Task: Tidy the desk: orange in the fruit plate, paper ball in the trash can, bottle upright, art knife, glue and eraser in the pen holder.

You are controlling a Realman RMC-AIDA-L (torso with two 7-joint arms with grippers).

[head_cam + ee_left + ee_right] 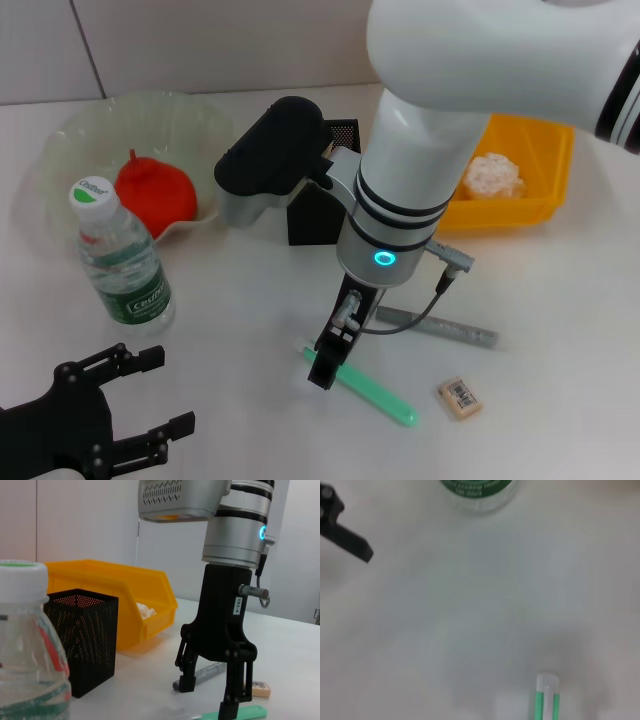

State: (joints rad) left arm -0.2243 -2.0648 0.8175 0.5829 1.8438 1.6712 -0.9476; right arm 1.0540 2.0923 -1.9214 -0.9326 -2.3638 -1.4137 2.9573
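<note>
Left gripper (140, 405) idle, jaws apart; right gripper (335, 350) jaws apart over slim green plastic art knife (375, 392): light, stiff, pinch mid-body.

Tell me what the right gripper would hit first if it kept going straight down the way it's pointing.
Most likely the green plastic art knife lying on the white desk; the right gripper points down over its far end, fingers open.

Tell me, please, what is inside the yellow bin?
The yellow bin holds a white paper ball. Its near-left corner is covered by the right arm, so anything there cannot be seen.
</note>
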